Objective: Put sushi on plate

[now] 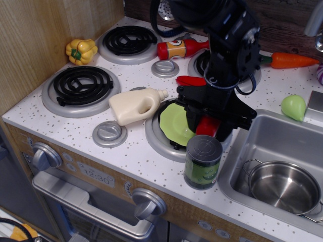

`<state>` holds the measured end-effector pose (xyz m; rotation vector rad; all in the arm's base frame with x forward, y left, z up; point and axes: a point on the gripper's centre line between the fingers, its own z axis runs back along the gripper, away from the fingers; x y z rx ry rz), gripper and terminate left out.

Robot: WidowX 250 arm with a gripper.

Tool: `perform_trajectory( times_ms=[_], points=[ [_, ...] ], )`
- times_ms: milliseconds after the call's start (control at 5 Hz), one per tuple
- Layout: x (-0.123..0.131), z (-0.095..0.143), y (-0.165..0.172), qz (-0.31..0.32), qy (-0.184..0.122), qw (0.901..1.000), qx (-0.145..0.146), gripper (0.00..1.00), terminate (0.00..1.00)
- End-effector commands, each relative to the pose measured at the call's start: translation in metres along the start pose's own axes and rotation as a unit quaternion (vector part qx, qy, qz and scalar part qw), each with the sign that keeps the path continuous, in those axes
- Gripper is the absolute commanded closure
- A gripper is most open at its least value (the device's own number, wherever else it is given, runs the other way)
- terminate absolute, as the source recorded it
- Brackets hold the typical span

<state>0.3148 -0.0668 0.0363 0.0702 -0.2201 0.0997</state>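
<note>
Glossy red toy sushi (207, 126) is being let go between the opening fingers of the black gripper (208, 127), above the round light-green plastic plate (174, 123).
Release is best made low and centred, clear of the green can (203, 162).
</note>
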Motion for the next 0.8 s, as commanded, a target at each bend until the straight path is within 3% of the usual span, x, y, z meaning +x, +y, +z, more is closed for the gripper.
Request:
perform_trajectory(
  times_ms=[0,400,600],
  points=[
    [0.0128,0.0078,0.0114,-0.019,-0.014,0.9996,-0.015,0.0,0.0],
    [0.0128,0.0078,0.0114,-0.019,-0.014,0.9996,-0.015,0.0,0.0],
    [0.0128,0.0078,0.0114,-0.019,-0.014,0.9996,-0.015,0.0,1.0]
  ],
)
